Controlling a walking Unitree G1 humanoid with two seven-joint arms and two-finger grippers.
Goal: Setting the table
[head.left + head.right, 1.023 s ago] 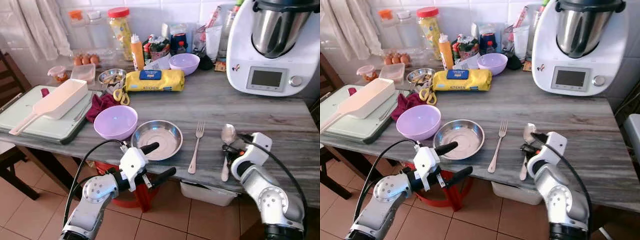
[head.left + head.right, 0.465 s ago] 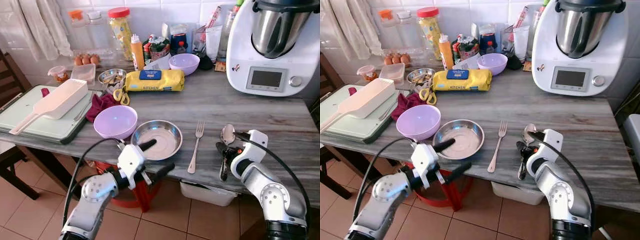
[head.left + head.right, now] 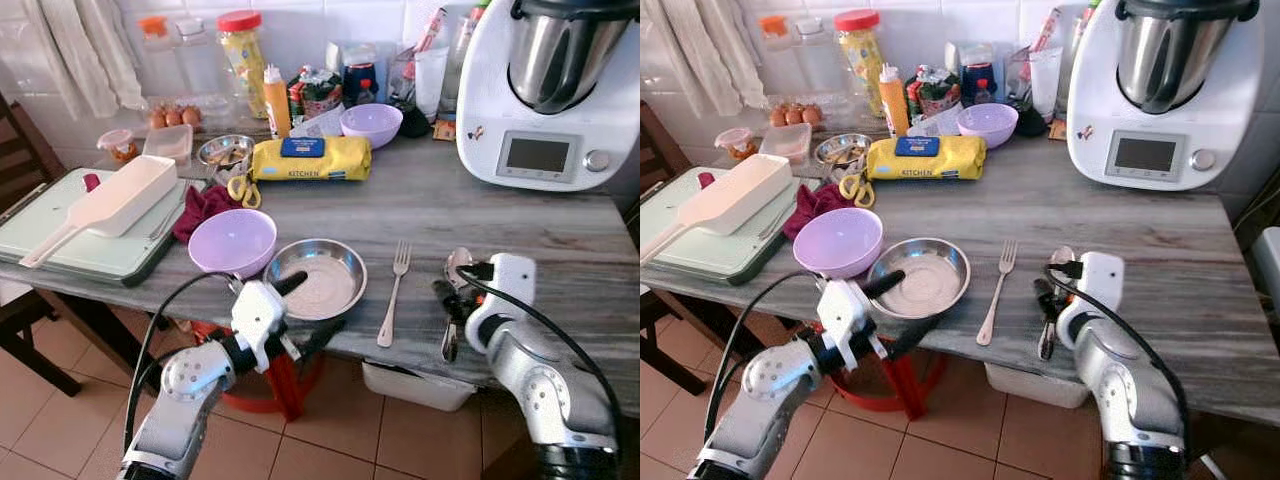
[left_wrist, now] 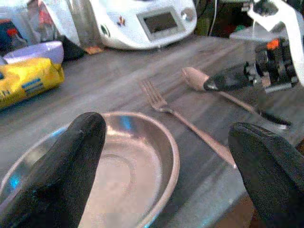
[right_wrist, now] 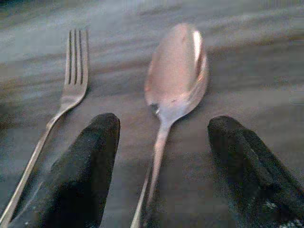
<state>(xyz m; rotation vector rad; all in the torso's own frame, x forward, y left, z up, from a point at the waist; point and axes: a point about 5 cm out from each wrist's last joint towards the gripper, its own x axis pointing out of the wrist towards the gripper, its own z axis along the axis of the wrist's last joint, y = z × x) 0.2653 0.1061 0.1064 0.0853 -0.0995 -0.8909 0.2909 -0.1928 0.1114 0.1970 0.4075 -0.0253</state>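
Observation:
A shallow steel bowl (image 3: 315,278) sits near the table's front edge, with a fork (image 3: 392,295) to its right and a spoon (image 3: 456,268) further right. My left gripper (image 3: 305,310) is open at the bowl's front rim, one finger over the rim and one above the table edge. In the left wrist view the steel bowl (image 4: 118,175) lies between the fingers (image 4: 61,175). My right gripper (image 3: 452,300) is open and straddles the spoon's handle. The right wrist view has the spoon (image 5: 175,80) between the pads (image 5: 85,171) and the fork (image 5: 71,90) beside it.
A purple bowl (image 3: 232,242) touches the steel bowl's left side. Behind are a red cloth (image 3: 205,205), scissors (image 3: 240,190), a yellow package (image 3: 308,158), a second purple bowl (image 3: 370,125) and a large white kitchen machine (image 3: 550,90). A tray (image 3: 60,250) with a white container (image 3: 120,200) lies at left.
My left gripper has risen slightly at the steel bowl's rim. My right gripper has turned a little at the spoon.

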